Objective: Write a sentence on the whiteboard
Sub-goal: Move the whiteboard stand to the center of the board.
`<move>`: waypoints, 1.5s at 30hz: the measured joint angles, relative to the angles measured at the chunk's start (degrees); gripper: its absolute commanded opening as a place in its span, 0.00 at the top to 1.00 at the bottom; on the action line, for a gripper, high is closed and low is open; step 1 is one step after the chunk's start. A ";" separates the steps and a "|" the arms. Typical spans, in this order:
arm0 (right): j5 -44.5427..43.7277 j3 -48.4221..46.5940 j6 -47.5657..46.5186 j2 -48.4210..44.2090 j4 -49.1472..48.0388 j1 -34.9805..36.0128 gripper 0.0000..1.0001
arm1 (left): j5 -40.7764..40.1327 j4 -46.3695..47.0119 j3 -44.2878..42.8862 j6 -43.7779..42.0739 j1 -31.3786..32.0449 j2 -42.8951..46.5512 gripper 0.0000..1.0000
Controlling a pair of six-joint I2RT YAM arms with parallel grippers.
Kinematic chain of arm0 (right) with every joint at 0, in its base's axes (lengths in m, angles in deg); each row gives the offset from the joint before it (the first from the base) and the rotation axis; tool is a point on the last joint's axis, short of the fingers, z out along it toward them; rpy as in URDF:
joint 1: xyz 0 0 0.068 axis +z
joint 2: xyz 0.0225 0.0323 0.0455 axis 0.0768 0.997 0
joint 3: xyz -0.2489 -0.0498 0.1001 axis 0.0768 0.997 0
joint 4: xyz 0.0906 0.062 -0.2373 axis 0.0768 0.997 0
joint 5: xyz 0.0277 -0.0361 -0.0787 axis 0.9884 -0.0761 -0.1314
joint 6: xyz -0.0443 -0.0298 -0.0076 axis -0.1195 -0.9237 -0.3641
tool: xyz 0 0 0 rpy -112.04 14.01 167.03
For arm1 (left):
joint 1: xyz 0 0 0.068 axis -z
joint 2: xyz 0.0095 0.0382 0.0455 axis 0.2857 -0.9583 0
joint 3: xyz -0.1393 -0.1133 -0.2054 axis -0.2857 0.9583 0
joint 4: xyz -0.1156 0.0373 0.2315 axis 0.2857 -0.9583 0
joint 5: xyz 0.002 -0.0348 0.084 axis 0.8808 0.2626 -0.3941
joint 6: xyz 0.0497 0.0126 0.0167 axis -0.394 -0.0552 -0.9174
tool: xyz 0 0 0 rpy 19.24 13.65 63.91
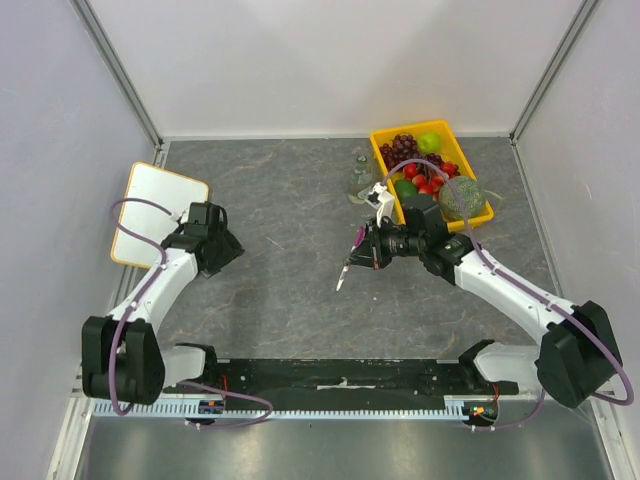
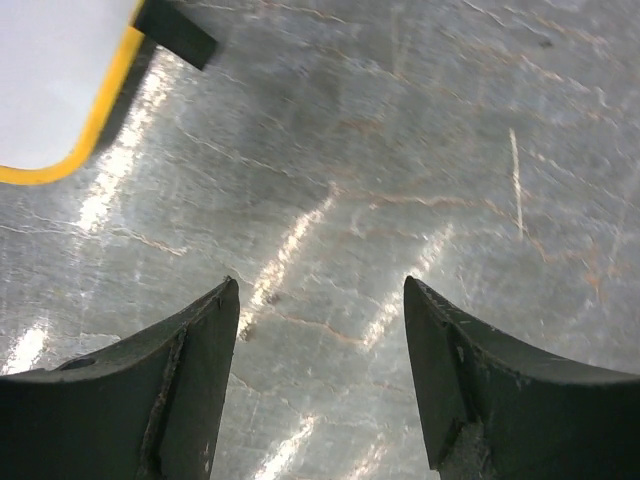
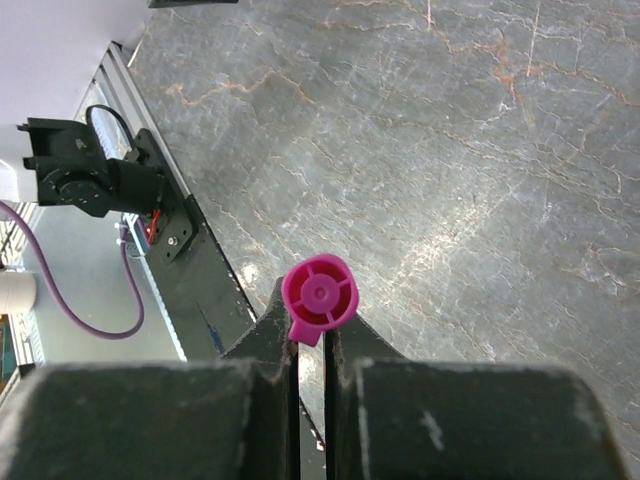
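Nearest the arm bases, the right pincer (image 3: 308,338) is pressed together on a pink-ended marker (image 3: 318,292). In the right wrist view the round pink end pokes up between the two dark fingers. From the top camera the marker hangs above the middle of the grey, veined tabletop (image 1: 290,200), slanting with its lower tip toward the near-left.

On the other side, the left pincer (image 2: 320,292) is spread, with nothing between its fingers; bare tabletop shows through the gap. It sits beside the near-right edge of the whiteboard (image 1: 160,205).

The whiteboard lies flat at the left of the tabletop, close to the left wall and turned at an angle to it. It is well apart from the marker. Its face shows white inside the thin yellow-orange rim. The left wrist view catches one rounded corner of it and a black clip (image 2: 175,30) on its edge.

Farthest back, at the right rear corner, a yellow tray (image 1: 410,127) holds dark grapes (image 1: 402,148), a green apple (image 1: 428,141) and small red fruits (image 1: 425,180).
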 measured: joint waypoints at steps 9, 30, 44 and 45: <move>-0.31 1.38 -2.29 1.97 0.09 -0.11 1.00 | -6.19 3.34 -0.07 3.80 -3.08 -5.84 0.29; 0.61 4.24 -3.52 2.91 -0.44 -0.74 1.00 | -14.80 5.68 -6.49 3.13 -8.41 -20.55 0.46; 1.18 4.94 -3.48 3.98 -1.42 -0.76 1.00 | -15.69 6.16 -7.02 0.57 -11.91 -23.30 0.95; 1.20 4.96 -3.50 4.09 -1.53 -0.76 1.00 | -15.78 6.34 -7.02 0.59 -12.00 -23.32 0.98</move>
